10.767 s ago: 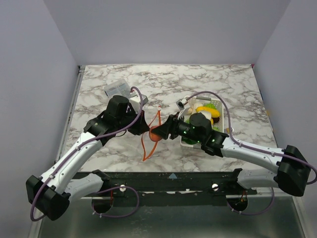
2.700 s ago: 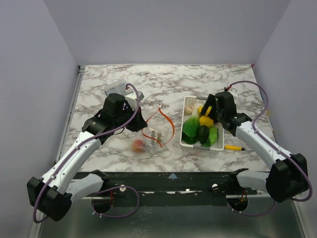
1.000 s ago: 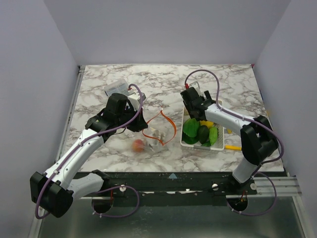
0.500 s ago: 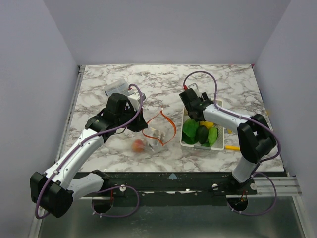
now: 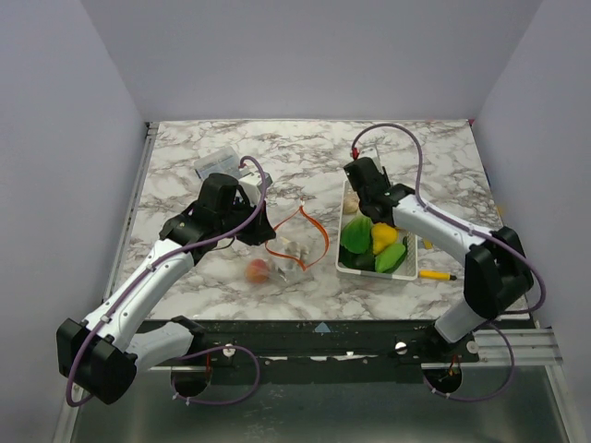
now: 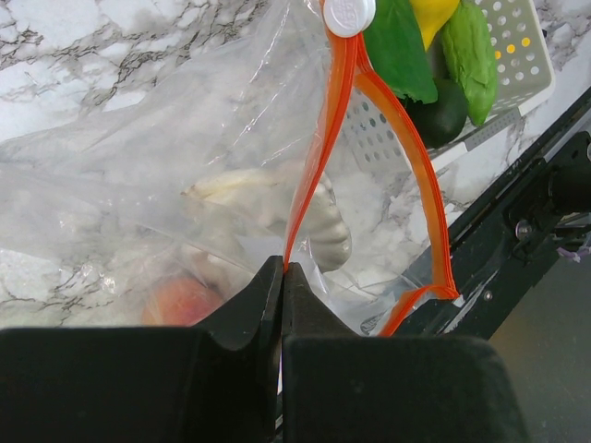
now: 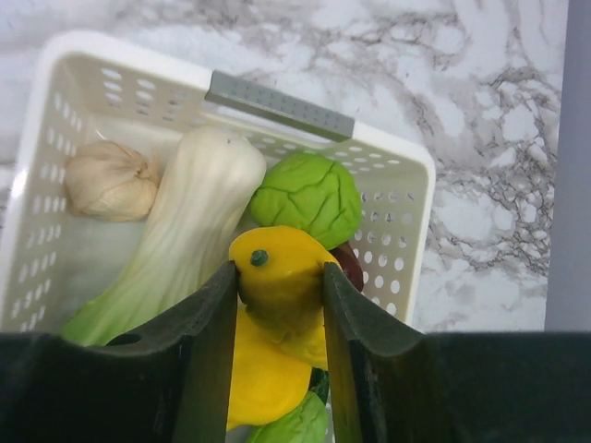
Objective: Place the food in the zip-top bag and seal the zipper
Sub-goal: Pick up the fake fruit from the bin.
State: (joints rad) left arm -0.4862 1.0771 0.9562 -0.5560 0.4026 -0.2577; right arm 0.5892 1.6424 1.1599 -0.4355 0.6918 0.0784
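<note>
The zip-top bag (image 5: pixel 288 251) lies open on the marble, with a white mushroom (image 6: pixel 309 210) and a red-orange fruit (image 5: pixel 258 270) inside. My left gripper (image 5: pixel 256 228) is shut on the orange-red zipper (image 6: pixel 319 157) and holds the mouth up; the white slider (image 6: pixel 349 13) sits at the strip's far end. My right gripper (image 7: pixel 277 277) is low in the white basket (image 5: pixel 347 263), its jaws closed against both sides of a yellow lemon-like piece (image 7: pixel 280 274). A second yellow piece (image 7: pixel 260 383), a green cabbage (image 7: pixel 307 197), a white-stemmed leafy vegetable (image 7: pixel 199 226) and a pale garlic bulb (image 7: pixel 107 180) lie around it.
A thin yellow pen-like stick (image 5: pixel 436 274) lies right of the basket's near corner. A flat grey-clear packet (image 5: pixel 215 163) lies at the back left. The basket has a grey bar (image 7: pixel 279 105) on its far rim. The table's front edge and black rail run just below the bag.
My right gripper has moved from the basket's far-left rim to over its middle and closed round the yellow piece. The left arm and bag have not moved.
</note>
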